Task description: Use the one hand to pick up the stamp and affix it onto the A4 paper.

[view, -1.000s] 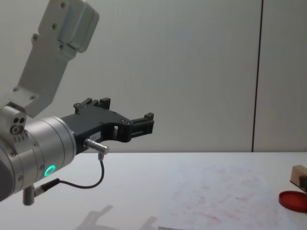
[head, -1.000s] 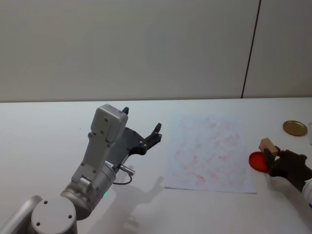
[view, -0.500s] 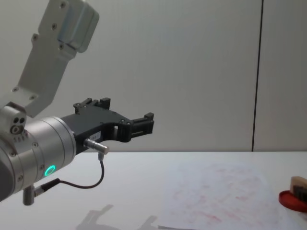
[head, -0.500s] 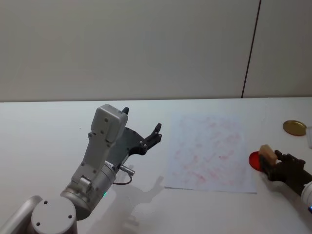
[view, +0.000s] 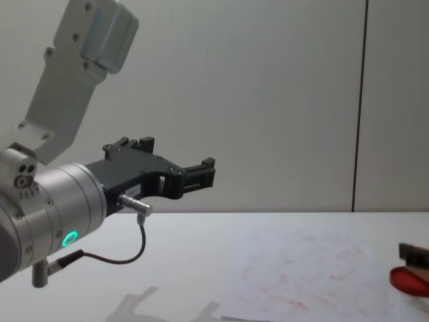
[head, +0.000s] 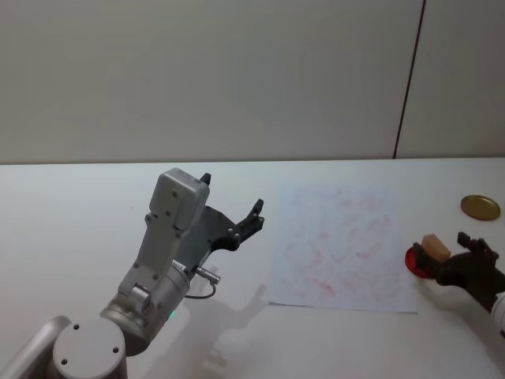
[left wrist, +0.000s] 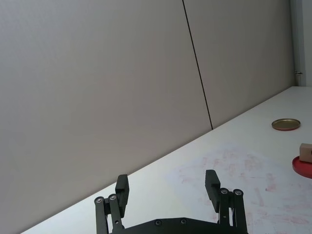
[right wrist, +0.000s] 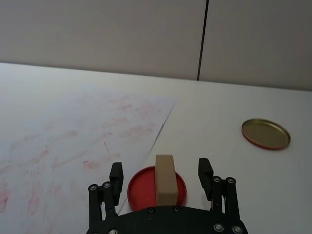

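The tan stamp (right wrist: 165,179) stands upright on the red round ink pad (right wrist: 141,187), just off the right edge of the A4 paper (head: 339,241). My right gripper (right wrist: 160,170) is open around the stamp, one finger on each side with a clear gap to the block. In the head view the stamp (head: 435,246) and the right gripper (head: 443,254) sit at the far right of the table. The paper carries faint red smudges. My left gripper (head: 230,194) hangs open and empty, raised above the table left of the paper.
A round gold lid (head: 480,207) lies on the table beyond the ink pad, to the right of the paper. The raised left arm and its cable (view: 127,258) stand over the table's left half. A grey wall runs behind the white tabletop (head: 79,205).
My right gripper came down with the stamp onto the ink pad, then opened and let go of it. The left arm has not moved.
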Robot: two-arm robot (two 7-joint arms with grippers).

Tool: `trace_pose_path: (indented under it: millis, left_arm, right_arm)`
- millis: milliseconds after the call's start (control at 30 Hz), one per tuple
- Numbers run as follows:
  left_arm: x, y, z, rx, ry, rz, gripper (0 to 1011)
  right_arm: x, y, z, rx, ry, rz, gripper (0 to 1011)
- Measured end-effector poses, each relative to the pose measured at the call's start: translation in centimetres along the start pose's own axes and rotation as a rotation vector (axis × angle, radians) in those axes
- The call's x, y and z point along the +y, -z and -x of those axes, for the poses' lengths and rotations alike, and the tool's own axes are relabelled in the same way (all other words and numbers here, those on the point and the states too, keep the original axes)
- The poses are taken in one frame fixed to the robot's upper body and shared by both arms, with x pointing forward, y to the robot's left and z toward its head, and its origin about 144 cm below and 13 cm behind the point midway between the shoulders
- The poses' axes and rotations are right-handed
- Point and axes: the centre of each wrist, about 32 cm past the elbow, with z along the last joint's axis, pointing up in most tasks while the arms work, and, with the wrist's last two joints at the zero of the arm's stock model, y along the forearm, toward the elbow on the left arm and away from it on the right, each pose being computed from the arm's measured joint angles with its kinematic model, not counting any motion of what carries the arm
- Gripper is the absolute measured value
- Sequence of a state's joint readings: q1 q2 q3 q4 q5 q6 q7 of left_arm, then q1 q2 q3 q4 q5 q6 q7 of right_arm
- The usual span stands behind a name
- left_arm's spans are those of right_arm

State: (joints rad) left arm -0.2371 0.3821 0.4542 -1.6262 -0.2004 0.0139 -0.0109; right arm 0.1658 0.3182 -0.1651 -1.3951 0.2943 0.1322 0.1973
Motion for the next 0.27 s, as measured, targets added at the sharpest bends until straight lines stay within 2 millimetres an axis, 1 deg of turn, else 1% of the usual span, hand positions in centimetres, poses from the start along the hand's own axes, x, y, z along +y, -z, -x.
trace_pose_path:
  millis: [33, 100, 267]
  left_arm:
    - [0.0, 0.0, 0.0, 0.000, 0.000, 0.000, 993]
    - [0.0, 0.0, 0.0, 0.000, 0.000, 0.000, 993]
    - [0.0, 0.0, 0.0, 0.000, 0.000, 0.000, 993]
  right_arm:
    - [-0.1, -0.2, 0.1, -0.002, 0.001, -0.015, 947]
    - [-0.3, -0.6, 0.2, -0.005, 0.004, -0.041, 993]
    - [-0.9, -1.4, 0.7, -0.011, 0.009, -0.095, 1001]
